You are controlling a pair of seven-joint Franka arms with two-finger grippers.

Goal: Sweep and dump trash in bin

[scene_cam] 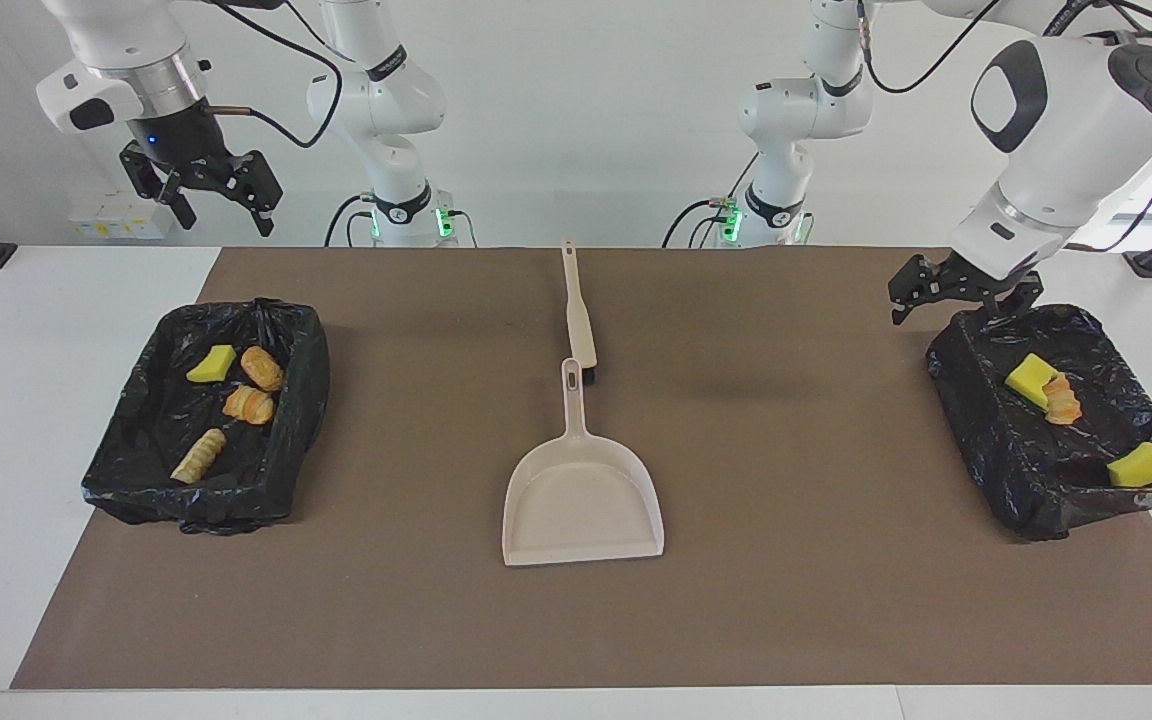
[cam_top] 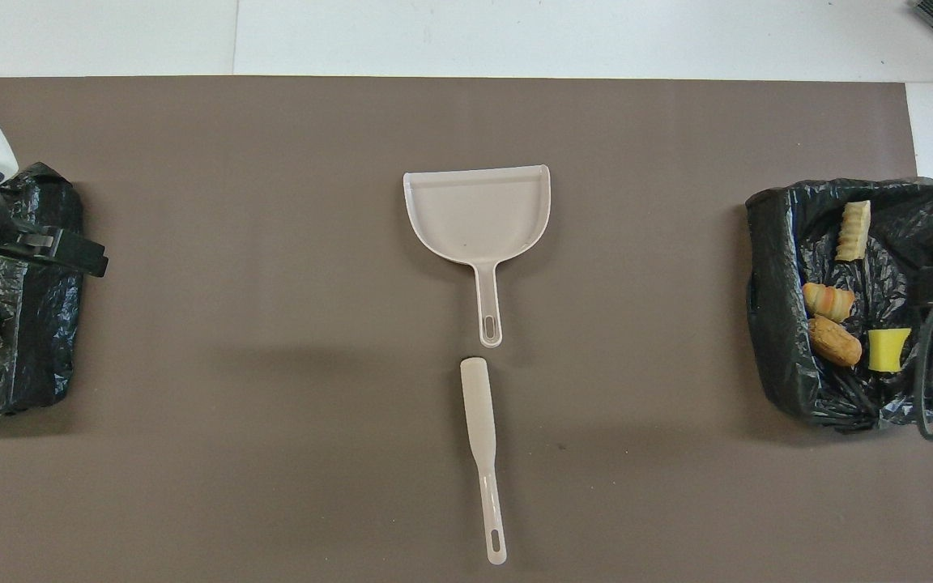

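Left gripper (scene_cam: 966, 293) hangs jaws wide, empty, over the table-centre-side edge of the bin (scene_cam: 976, 440) at the left arm's end; just below it in that bin sit a yellow sponge chunk (scene_cam: 1031, 377), a pastry (scene_cam: 1063, 400) and another sponge chunk (scene_cam: 1137, 465). Well apart toward table centre lie the dustpan (scene_cam: 583, 500), empty, and the brush (scene_cam: 577, 318), both free. Right gripper (scene_cam: 201, 188) waits high, jaws wide, above the second bin (scene_cam: 296, 440) holding four trash pieces (scene_cam: 236, 395). No trash shows on the mat (scene_cam: 786, 600), so the task looks done; best move is to lift straight clear without snagging the bag liner.
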